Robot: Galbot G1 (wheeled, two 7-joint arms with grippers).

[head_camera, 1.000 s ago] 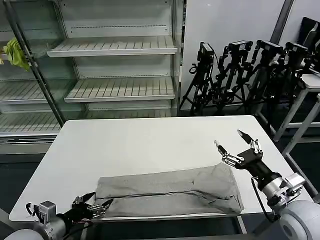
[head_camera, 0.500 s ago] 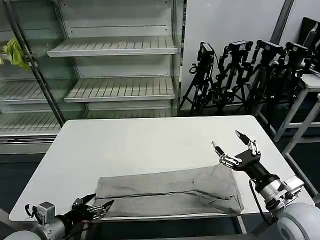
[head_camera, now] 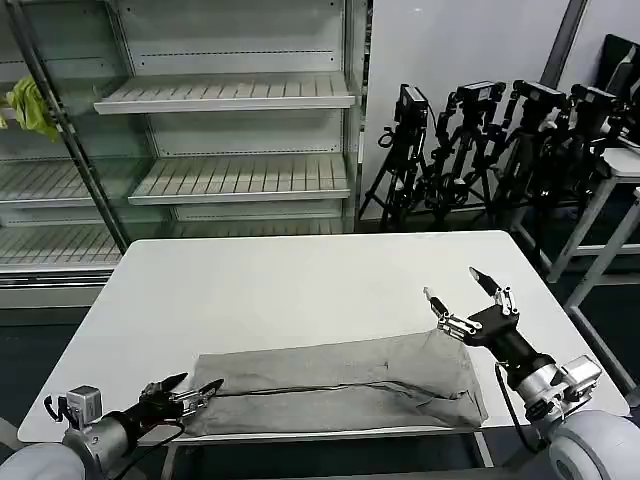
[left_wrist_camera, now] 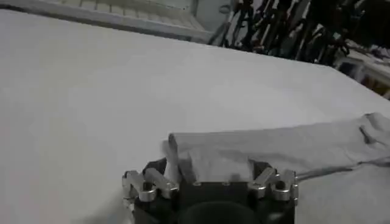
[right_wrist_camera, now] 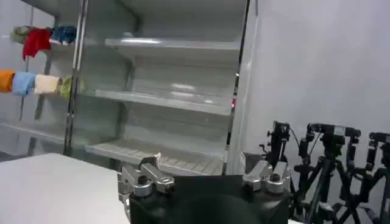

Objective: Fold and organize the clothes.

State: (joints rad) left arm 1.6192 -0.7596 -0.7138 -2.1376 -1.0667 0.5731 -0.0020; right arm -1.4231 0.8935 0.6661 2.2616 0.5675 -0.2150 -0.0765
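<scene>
A light grey shirt [head_camera: 340, 385], folded into a long strip, lies along the front edge of the white table [head_camera: 280, 285]. My left gripper [head_camera: 203, 381] stands open at the strip's left end, near the table's front left corner. In the left wrist view the shirt [left_wrist_camera: 274, 146] reaches up to that gripper [left_wrist_camera: 209, 178], its end lying between the spread fingers [left_wrist_camera: 145, 182]. Over the strip's right end my right gripper [head_camera: 450, 281] hangs open and holds nothing. Seen from the right wrist, that gripper [right_wrist_camera: 204, 175] faces the shelves.
Empty white shelving [head_camera: 230, 95] stands behind the table, with a yellow-green cloth [head_camera: 30, 105] hanging at its left. Black tripods [head_camera: 480, 130] crowd the back right, beside another table [head_camera: 625, 160]. The shirt lies close to the table's front edge.
My left gripper has risen slightly at the shirt's left end and spread its fingers wider. The right gripper has shifted only a little. The shirt has not moved.
</scene>
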